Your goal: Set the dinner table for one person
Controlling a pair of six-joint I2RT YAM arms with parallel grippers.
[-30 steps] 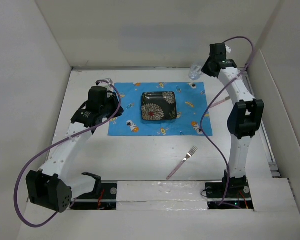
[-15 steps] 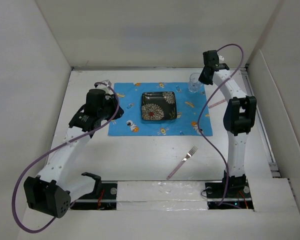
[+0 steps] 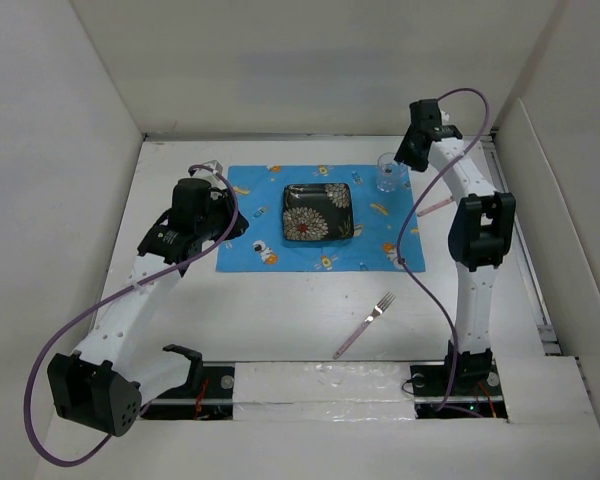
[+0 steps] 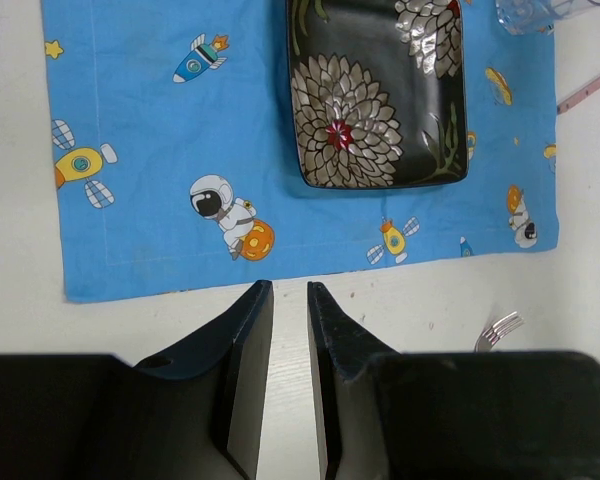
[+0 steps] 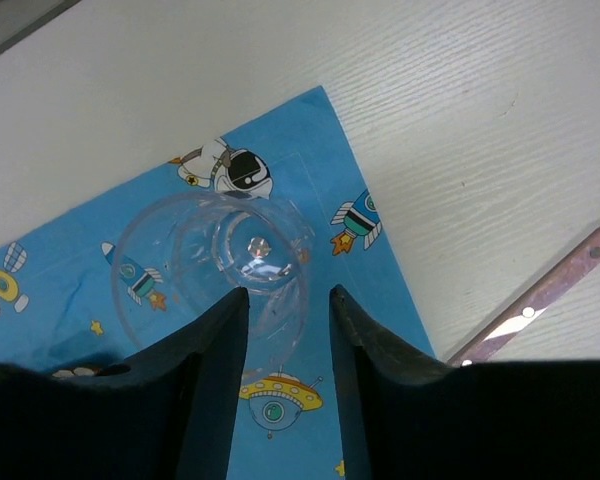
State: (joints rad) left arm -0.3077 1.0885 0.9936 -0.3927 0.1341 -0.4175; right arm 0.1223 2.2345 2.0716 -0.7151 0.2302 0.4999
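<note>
The dinner table (image 3: 280,310) is a white tabletop with a blue cartoon placemat (image 3: 270,200) on it. A black floral plate (image 3: 318,212) sits mid-mat. A clear glass (image 5: 210,265) stands upright on the mat's far right corner (image 3: 388,172). My right gripper (image 5: 288,292) hovers over it, open, with the near side of the glass rim between the fingers; in the top view this gripper (image 3: 398,160) is just right of the glass. My left gripper (image 4: 290,288) hangs over the mat's left edge (image 3: 228,222), its jaws a narrow gap apart with nothing between them.
A fork (image 3: 365,323) lies on the table in front of the mat, right of centre. A pink-handled utensil (image 3: 435,205) lies just off the mat's right edge. White walls enclose the table on three sides.
The right gripper carried the glass from the far right onto the mat's corner, then opened. The left arm shifted slightly, then held still.
</note>
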